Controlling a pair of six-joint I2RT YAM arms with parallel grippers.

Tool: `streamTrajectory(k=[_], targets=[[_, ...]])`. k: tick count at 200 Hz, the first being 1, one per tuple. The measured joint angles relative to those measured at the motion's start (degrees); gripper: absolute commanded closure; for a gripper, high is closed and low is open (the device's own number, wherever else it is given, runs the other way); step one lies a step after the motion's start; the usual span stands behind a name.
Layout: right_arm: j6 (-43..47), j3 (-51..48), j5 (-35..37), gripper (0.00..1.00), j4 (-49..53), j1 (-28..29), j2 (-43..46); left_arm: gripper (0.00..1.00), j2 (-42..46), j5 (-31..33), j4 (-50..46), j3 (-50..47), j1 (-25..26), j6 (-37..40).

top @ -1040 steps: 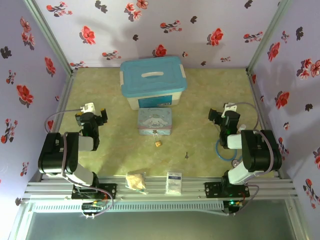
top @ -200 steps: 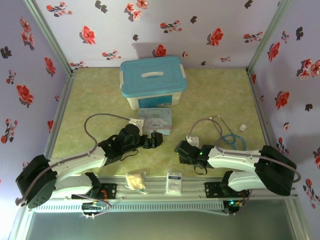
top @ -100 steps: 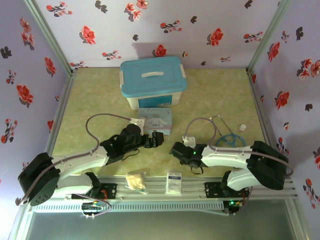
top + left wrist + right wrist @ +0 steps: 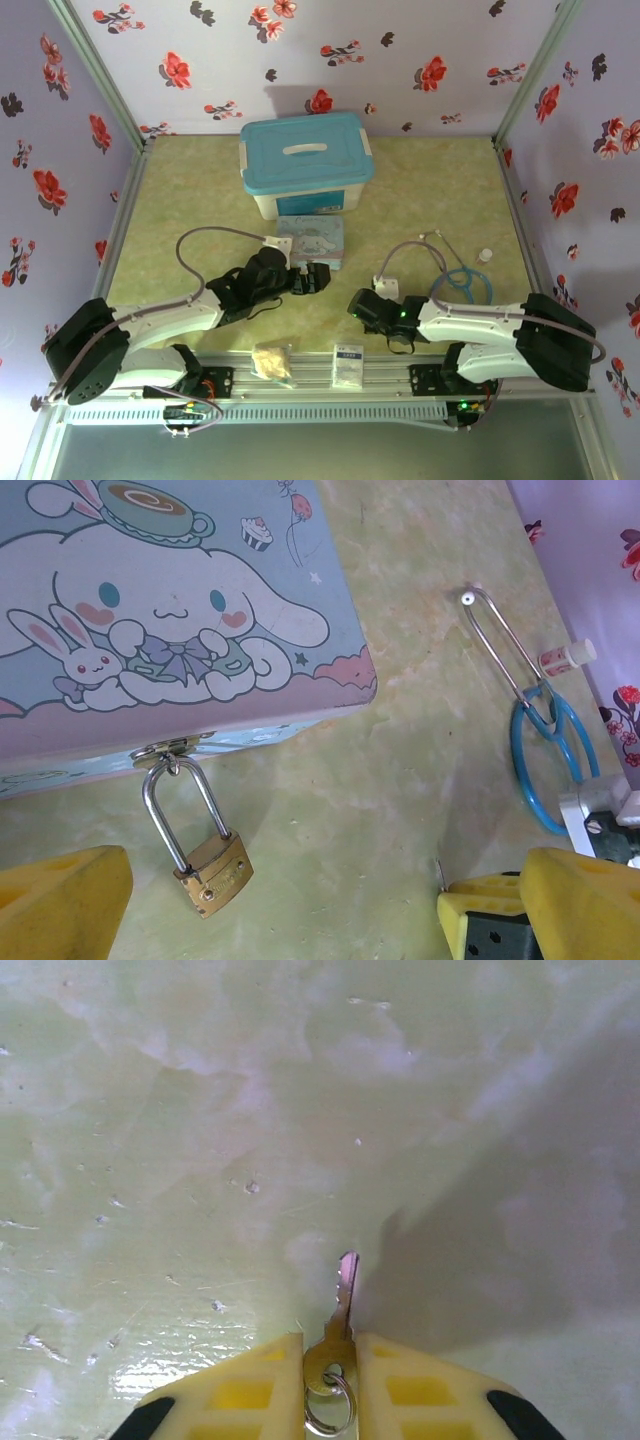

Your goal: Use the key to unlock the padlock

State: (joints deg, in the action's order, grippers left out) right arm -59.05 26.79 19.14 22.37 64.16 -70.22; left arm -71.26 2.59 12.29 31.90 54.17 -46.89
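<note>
Right wrist: key [image 4: 342,1310] pinched in jaws, blade pointing straight fwd.

Left fingers [image 4: 62,902] spread wide; right fingers [image 4: 238,1392] pinched nearly together

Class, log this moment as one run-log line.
right tool: shut on key | left tool: open, near padlock | padlock: shackle closed through tin hasp | key: not yet inserted

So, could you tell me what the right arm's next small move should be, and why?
Probably lift the key and carry it toward the padlock: the right gripper is shut on the key's head, blade near the table, while the padlock hangs from the tin, apart.
</note>
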Motion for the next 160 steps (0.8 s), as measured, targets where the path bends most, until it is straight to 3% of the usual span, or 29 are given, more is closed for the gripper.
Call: streamTrajectory(k=[50, 62, 73, 105, 160], targets=[[-0.11, -0.28, 1.86, 0.94, 0.2, -0.02, 0.15, 0.0, -0.98, 0.42, -0.07, 1.55, 0.0, 0.04], [0.02, -0.26, 1.86, 0.9, 0.2, -0.02, 0.22, 0.0, -1.29, 0.44, -0.07, 2.01, 0.0, 0.07], [0.42, -0.28, 1.64, 0.79, 0.2, -0.04, 0.2, 0.0, -1.73, 0.44, -0.02, 2.45, 0.0, 0.07], [1.64, 1.16, 1.16, 0.72, 3.15, -0.09, -0.98, 0.0, -2.64, 0.46, 0.09, 3.13, 0.0, 0.07], [1.77, 2.75, 0.76, 0.74, 6.21, -0.04, -2.64, 0.0, -2.71, 0.44, 0.11, 3.17, 0.0, 0.07]])
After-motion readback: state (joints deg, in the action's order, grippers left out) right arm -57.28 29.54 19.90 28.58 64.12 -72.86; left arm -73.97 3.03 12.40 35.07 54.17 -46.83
